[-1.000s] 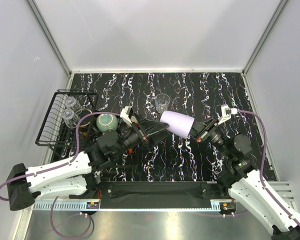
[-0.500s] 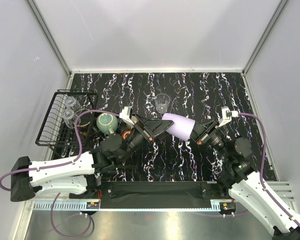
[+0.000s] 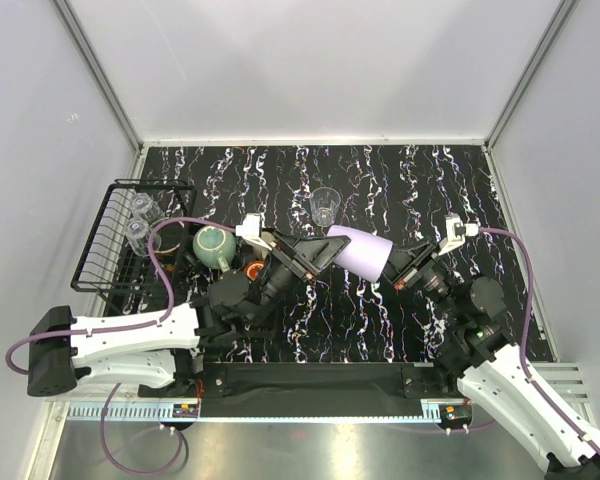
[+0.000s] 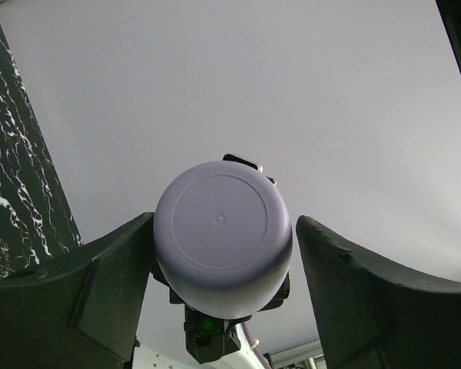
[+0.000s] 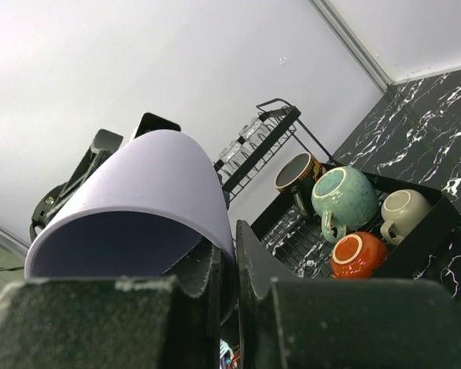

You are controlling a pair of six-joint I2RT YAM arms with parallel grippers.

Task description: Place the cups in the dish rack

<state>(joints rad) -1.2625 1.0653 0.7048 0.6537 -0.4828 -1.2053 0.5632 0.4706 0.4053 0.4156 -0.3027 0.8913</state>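
The lavender plastic cup (image 3: 360,250) hangs on its side in mid-air over the table's middle. My right gripper (image 3: 398,270) is shut on its rim wall, seen close in the right wrist view (image 5: 234,238). My left gripper (image 3: 320,250) is open, its fingers either side of the cup's base (image 4: 221,231); the left finger looks to touch it and the right finger stands apart. The black dish rack (image 3: 105,250) at the left holds two clear glasses (image 3: 140,222). Its tray holds the teal mug (image 5: 344,196), red cup (image 5: 357,255), olive-beige mug (image 5: 403,211) and dark copper-rimmed mug (image 5: 298,175).
A clear glass (image 3: 325,206) stands upright on the black marbled table behind the held cup. White walls close the table on three sides. The rack's raised wire end (image 5: 273,131) stands at the far left.
My left gripper has moved right and its open fingers now bracket the cup's base. The right gripper has held the cup almost still.
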